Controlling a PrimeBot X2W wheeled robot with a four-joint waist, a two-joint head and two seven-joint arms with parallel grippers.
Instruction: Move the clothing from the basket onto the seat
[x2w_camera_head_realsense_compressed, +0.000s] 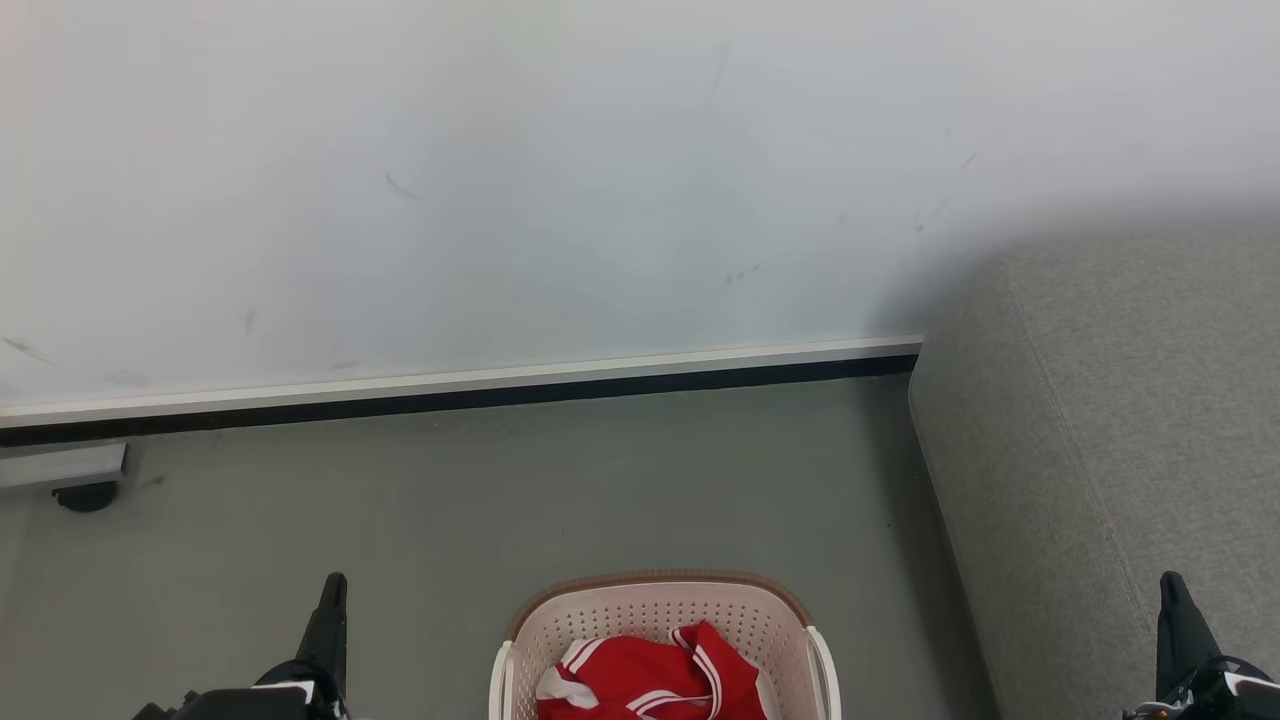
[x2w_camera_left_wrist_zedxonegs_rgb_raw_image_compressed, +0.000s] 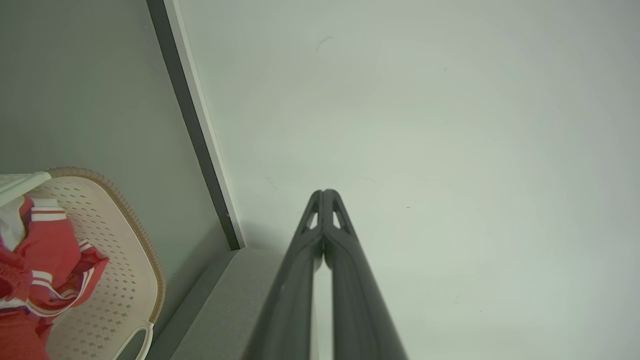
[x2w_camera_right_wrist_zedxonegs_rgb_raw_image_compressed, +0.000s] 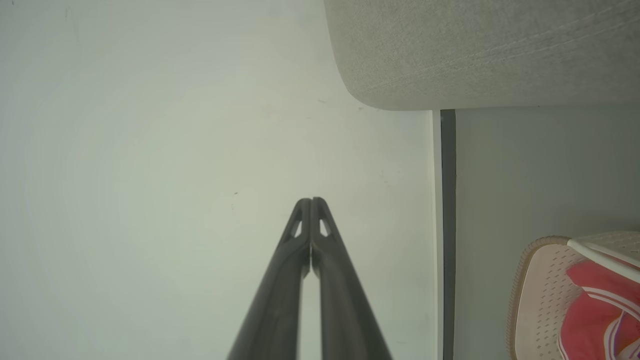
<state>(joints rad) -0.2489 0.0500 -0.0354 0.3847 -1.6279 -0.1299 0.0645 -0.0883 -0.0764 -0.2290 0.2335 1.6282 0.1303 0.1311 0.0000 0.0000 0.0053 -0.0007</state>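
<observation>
While no cloth was held yet, both pairs of fingers were pressed tight together, with nothing between them. The left gripper (x2w_camera_head_realsense_compressed: 335, 590) and the right gripper (x2w_camera_head_realsense_compressed: 1170, 588) were held up, tips pointed toward the wall (x2w_camera_head_realsense_compressed: 600, 150).

For this first pick to be done well, it was judged that one pair of fingers should be opened wide, turned down and lowered into the middle of the pile, away from the holed sides. A thick fold should be pinched, not a thin edge, so that the soft cloth would not slip out. The cloth should be lifted high enough for the hanging part to be cleared of the brown rim, or the light basket could be dragged along.

The basket (x2w_camera_head_realsense_compressed: 655, 582) was set on the floor (x2w_camera_head_realsense_compressed: 480, 500) between the two pairs of fingers, lower than both tips. The clothing (x2w_camera_head_realsense_compressed: 650, 680) was bunched inside it, red with white bands. How many pieces were in the pile could not be told. The seat (x2w_camera_head_realsense_compressed: 1120, 430) was seen right by the right fingers, on their outer side and on past their tips, well apart from the left fingers. Nothing red was seen on the part of it in view.
</observation>
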